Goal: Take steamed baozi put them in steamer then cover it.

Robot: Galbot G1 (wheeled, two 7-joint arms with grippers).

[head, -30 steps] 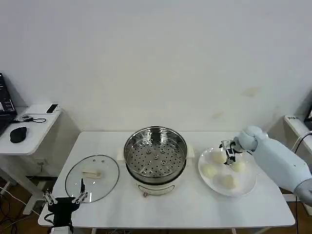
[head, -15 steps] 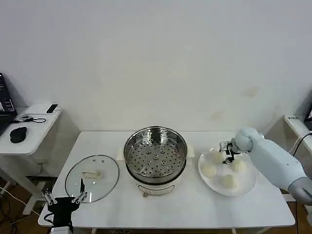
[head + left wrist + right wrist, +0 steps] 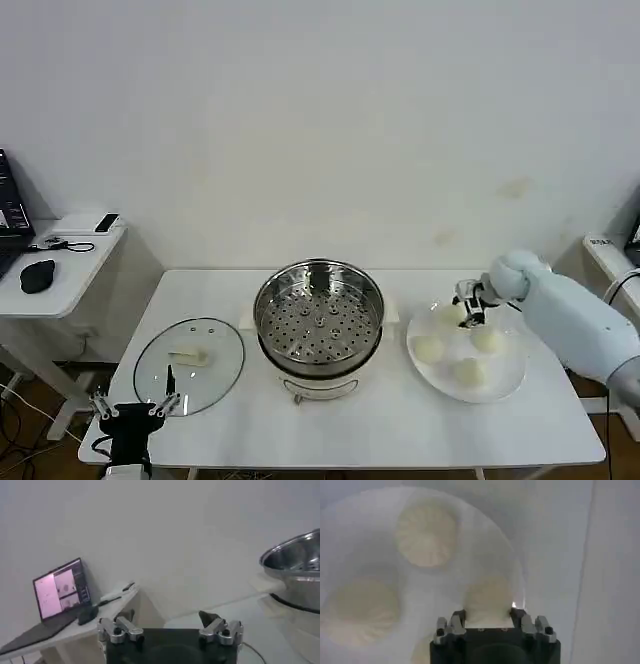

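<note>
The right claw (image 3: 468,305) hangs over the far edge of the white plate (image 3: 505,385), and its wrist view puts one bun (image 3: 489,600) right between the two fingers (image 3: 517,614), which sit on either side of it; whether they are pressing it I cannot tell. That same close view shows the pleated top of a second bun (image 3: 426,535) and a third (image 3: 362,606) beside it on the plate, detail the head view does not give. From the head view, four buns can be counted on the plate: the one at the claw (image 3: 447,316), one nearer the pot (image 3: 428,349), one on the right (image 3: 487,340) and one at the front (image 3: 466,372). The one steamer (image 3: 319,318) stands in the middle of the surface (image 3: 400,420), tray bare, close beside the plate. The one glass lid (image 3: 189,364) lies flat on the surface to the pot's left. The left claw (image 3: 133,408) is parked at the front edge just before the lid, fingers spread wide, and its wrist view catches the pot's rim (image 3: 295,560) plus a side table with a lit laptop (image 3: 59,588).
</note>
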